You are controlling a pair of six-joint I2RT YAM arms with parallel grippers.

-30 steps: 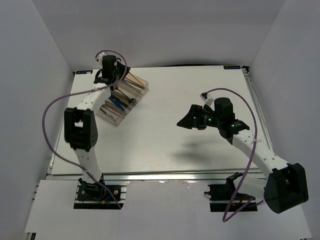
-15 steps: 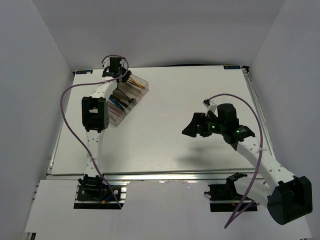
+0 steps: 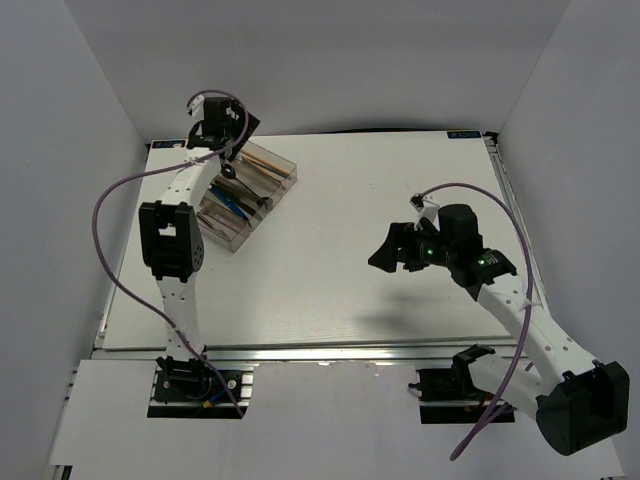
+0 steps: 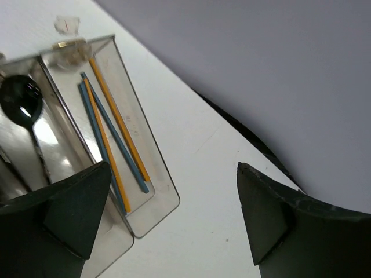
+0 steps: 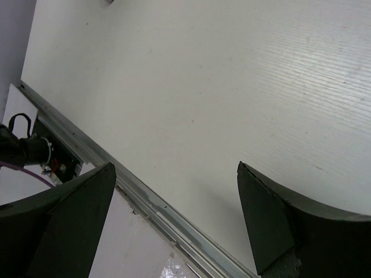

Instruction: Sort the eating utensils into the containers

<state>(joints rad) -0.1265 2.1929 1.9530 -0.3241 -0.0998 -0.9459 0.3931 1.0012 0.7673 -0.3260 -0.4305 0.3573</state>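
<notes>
The containers are one clear tray [image 3: 281,187] with long narrow compartments, lying at the table's far left. Its end compartment [image 4: 165,188] holds thin orange and blue-grey chopsticks [image 4: 110,130]. The compartment beside it holds a black round-bowled spoon [image 4: 21,102]. In the top view, blue-handled pieces [image 3: 229,206] lie in a nearer compartment. My left gripper [image 4: 174,217] hangs open over the tray's far end and the table beside it, with nothing between its fingers. My right gripper [image 3: 384,252] is open and empty above bare table right of centre.
The grey back wall rises just behind the tray [image 4: 261,69]. In the right wrist view, the table's metal front rail [image 5: 124,188] runs diagonally under the right gripper [image 5: 174,223]. Purple cables loop from both arms.
The left gripper has gone from shut to open above the tray's far end, and its wrist has drawn back toward the far-left corner. The right arm has drifted slightly right.
</notes>
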